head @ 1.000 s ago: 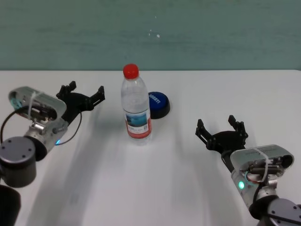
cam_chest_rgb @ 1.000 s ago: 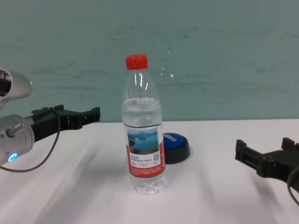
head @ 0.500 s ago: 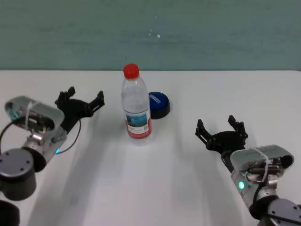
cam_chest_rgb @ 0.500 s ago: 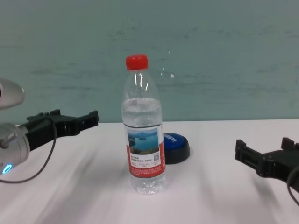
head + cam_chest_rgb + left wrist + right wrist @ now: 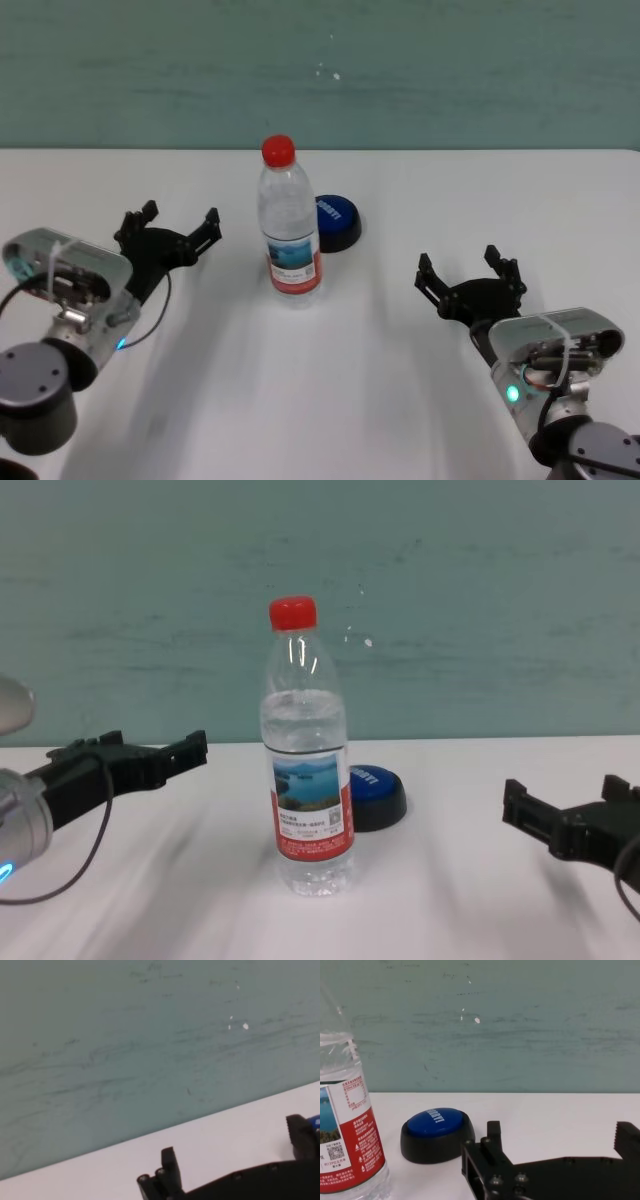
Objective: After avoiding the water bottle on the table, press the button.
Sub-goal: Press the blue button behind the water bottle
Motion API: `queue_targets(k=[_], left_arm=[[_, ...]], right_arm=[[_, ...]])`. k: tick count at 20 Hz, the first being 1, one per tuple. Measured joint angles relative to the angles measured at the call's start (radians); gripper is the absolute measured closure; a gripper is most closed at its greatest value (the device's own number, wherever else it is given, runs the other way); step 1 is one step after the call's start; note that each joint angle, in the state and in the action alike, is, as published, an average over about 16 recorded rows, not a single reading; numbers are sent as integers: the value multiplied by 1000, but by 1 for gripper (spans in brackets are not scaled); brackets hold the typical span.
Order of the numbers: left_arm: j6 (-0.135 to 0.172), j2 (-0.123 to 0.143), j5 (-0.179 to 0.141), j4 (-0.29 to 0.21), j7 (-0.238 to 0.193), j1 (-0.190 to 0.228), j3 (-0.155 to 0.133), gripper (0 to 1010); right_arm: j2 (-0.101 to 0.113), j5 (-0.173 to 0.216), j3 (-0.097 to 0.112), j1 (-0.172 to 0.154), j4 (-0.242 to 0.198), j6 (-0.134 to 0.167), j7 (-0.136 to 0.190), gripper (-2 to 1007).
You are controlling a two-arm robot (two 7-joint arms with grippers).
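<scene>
The button (image 5: 335,222), low and stiff on the desk (image 5: 330,380) just behind the tall, tippy water bottle (image 5: 289,228), likely wants a firm press on its dome (no grasp), while left gripper (image 5: 168,236) and right gripper (image 5: 470,285) hover with jaws wide open, empty.

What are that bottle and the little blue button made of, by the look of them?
The water bottle looks like thin clear plastic: you see through its glossy wall; its red cap is opaque plastic, the label a printed film. The button seems hard plastic: a smooth, slightly shiny blue dome on a matte black base.
</scene>
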Motion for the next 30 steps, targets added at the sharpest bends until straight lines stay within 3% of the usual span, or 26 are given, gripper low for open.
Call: queue_targets(k=[17,30], left_arm=[[-20,-14,-5,-98,22,113,-20,6],[-28,-26,-1,-142,33,166,-28,5]], right_arm=[[0,0,0,0,0,0,0,2],[0,0,0,0,0,0,0,2]])
